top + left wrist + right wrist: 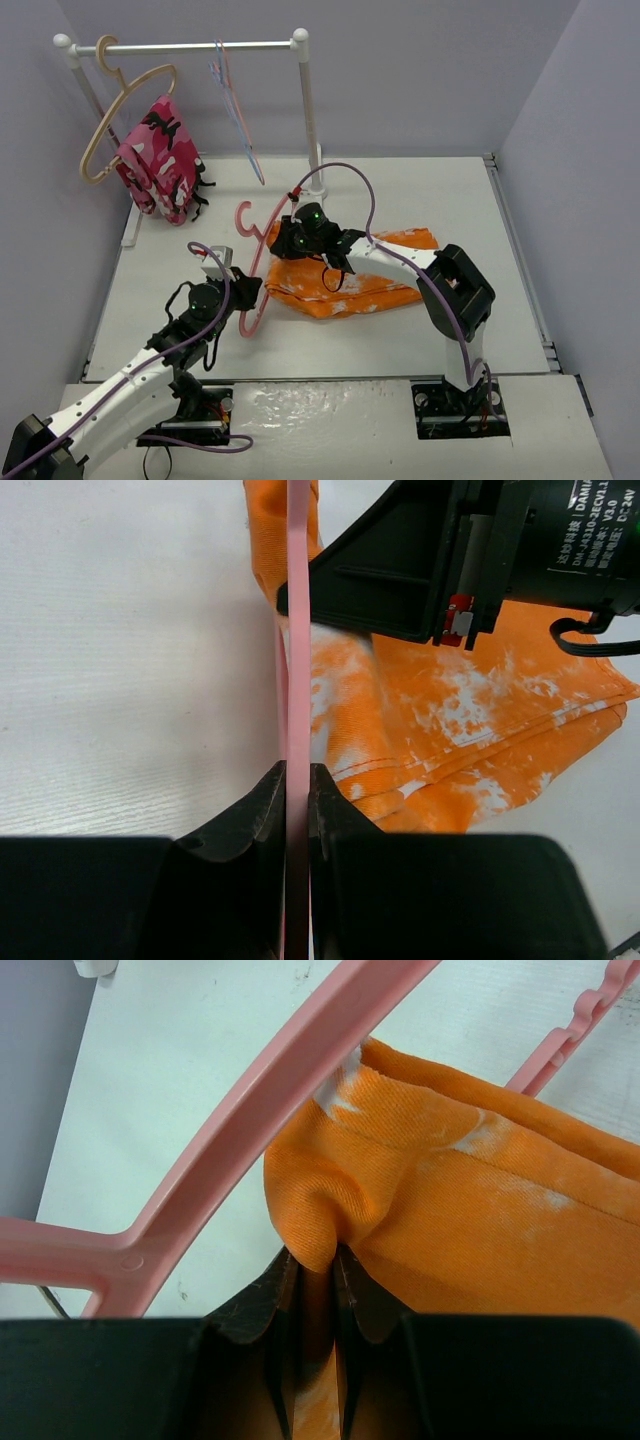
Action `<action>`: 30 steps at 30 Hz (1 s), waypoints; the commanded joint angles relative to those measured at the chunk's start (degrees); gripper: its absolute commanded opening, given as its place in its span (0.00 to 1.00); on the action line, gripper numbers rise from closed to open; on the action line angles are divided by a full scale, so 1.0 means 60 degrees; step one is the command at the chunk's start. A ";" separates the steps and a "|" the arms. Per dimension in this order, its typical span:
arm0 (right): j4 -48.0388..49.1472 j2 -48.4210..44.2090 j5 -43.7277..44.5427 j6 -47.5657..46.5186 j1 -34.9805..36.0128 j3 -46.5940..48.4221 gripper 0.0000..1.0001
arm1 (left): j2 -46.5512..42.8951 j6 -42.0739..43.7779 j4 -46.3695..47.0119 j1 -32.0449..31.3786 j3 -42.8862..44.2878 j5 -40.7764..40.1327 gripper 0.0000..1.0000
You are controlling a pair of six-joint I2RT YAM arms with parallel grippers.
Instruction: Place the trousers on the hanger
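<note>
Orange trousers (385,290) lie folded at the centre of the frame on the white table (450,200). Our right gripper (313,1265) pinches a bunched fold of their cloth just beside the pink hanger (258,285). Left of centre, our left gripper (297,780) is clamped on the hanger's thin edge, which touches the trousers' left end.

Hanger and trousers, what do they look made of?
The hanger looks like rigid moulded plastic, salmon pink, smooth with a slight sheen; a round mould mark shows near its joint. The trousers look like woven cloth, probably cotton, matt: diagonal weave, stitched seams and soft bunching show.
</note>
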 commanded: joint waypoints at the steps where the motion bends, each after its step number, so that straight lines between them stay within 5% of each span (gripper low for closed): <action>1: 0.2069 -0.0186 0.0078 0.0425 0.0015 -0.0067 0.04 | 0.0183 -0.0375 0.1236 -0.0182 0.0371 0.0168 0.00; 4: 0.1977 -0.0142 0.0018 0.0342 0.0063 0.0087 0.18 | 0.0289 -0.0468 0.1407 -0.0200 0.0322 0.0135 0.00; 8: 0.1426 -0.0378 -0.0091 -0.0070 0.0064 0.0170 0.56 | 0.0360 -0.0497 0.1409 -0.0189 0.0322 0.0015 0.00; 12: 0.0646 -0.0882 -0.0109 -0.0472 -0.0009 0.0164 0.70 | 0.0294 -0.0497 0.1300 -0.0200 0.0304 -0.0116 0.00; 17: 0.0231 -0.1599 -0.0338 -0.0941 -0.0039 -0.0267 0.60 | 0.0286 -0.0525 0.1289 -0.0214 0.0279 -0.0182 0.00; 21: 0.0112 -0.2032 -0.0860 -0.0997 0.0013 -0.0848 0.23 | 0.0460 -0.0555 0.1462 -0.0212 0.0290 -0.0117 0.00; 24: 0.0185 -0.2128 -0.1209 -0.0921 0.0096 -0.1220 0.07 | 0.0689 -0.0585 0.1689 -0.0209 0.0322 -0.0005 0.00; 30: 0.0933 -0.1854 -0.1707 -0.0649 0.0262 -0.1977 0.00 | 0.1034 -0.0706 0.2112 -0.0339 0.0344 -0.0019 0.00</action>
